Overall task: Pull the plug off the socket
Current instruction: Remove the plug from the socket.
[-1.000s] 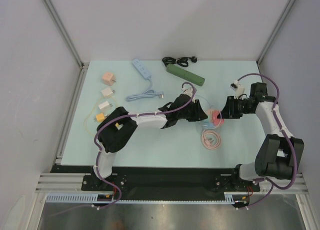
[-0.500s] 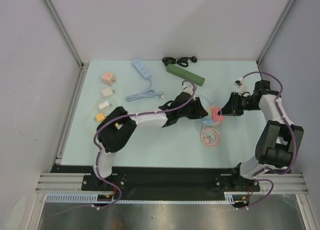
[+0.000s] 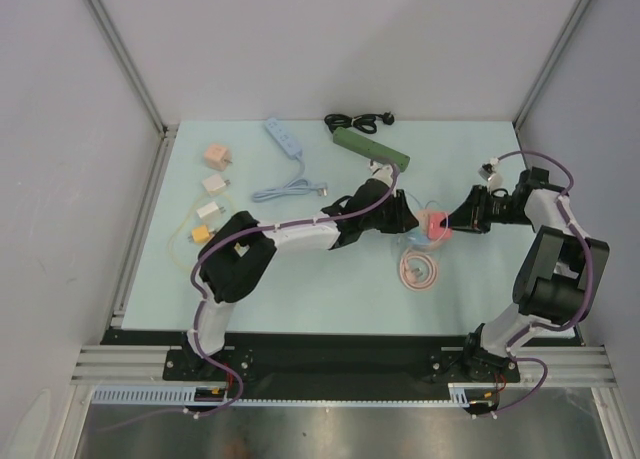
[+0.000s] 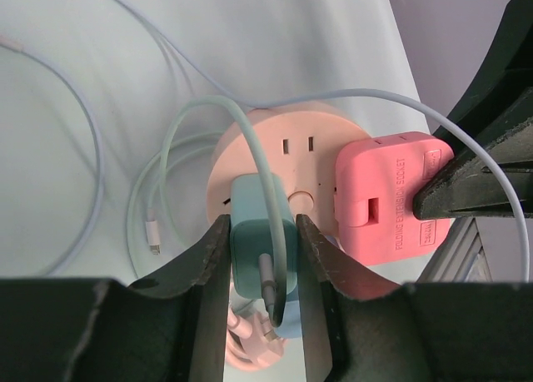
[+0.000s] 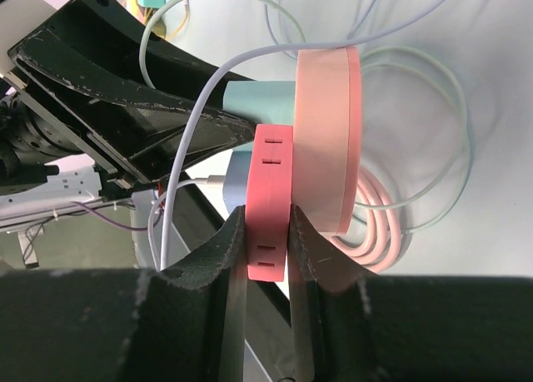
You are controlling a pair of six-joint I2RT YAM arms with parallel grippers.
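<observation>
A round pale-pink socket (image 4: 283, 153) is held tipped on edge above the table, also seen in the top view (image 3: 432, 225) and the right wrist view (image 5: 329, 141). A teal plug (image 4: 262, 247) and a red folding plug (image 4: 391, 195) sit in its face. My left gripper (image 4: 261, 270) is shut on the teal plug, one finger on each side. My right gripper (image 5: 266, 249) is shut on the red plug (image 5: 271, 203), at the socket's edge. A pink coiled cable (image 3: 418, 269) hangs from the socket to the table.
A green power strip (image 3: 372, 151) and black cord (image 3: 355, 121) lie at the back. A blue power strip (image 3: 282, 136) with its cable lies back left. Small adapters (image 3: 213, 184) lie at the left. White and pale cables (image 4: 92, 149) loop around the socket.
Both grippers have moved slightly toward the back with the socket between them. The right gripper has turned, and the pink cable coil has hardly moved.
</observation>
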